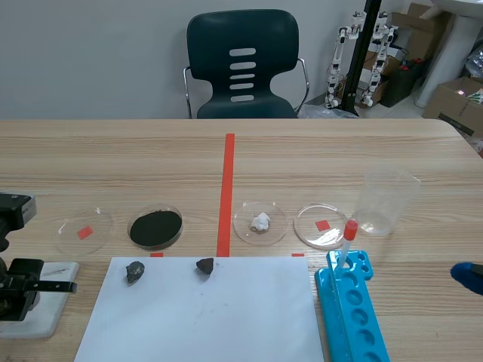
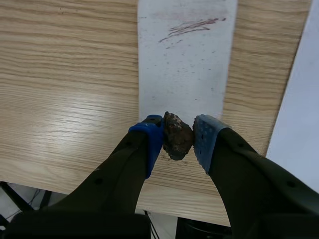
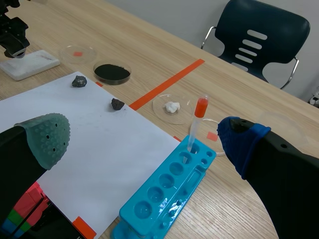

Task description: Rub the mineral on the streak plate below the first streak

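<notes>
In the left wrist view my left gripper (image 2: 178, 137) is shut on a dark brown mineral chunk (image 2: 177, 139). It is over the near end of the white streak plate (image 2: 184, 69); contact with the plate cannot be told. A reddish-brown streak (image 2: 189, 27) marks the plate's far end, well ahead of the mineral. In the scene view the left arm (image 1: 19, 279) stands over the plate (image 1: 49, 302) at the table's near left. My right gripper (image 3: 144, 142) is open and holds nothing, above the bare table to the right of the blue rack (image 3: 167, 196).
Two dark rocks (image 1: 135, 271) (image 1: 204, 265) lie on the paper's far edge. Behind it stand petri dishes: one empty (image 1: 83, 230), one with black powder (image 1: 156, 228), one with a white lump (image 1: 260, 222), another empty (image 1: 322, 225). A clear beaker (image 1: 385, 200) and a red-capped tube (image 1: 349, 240) are at right.
</notes>
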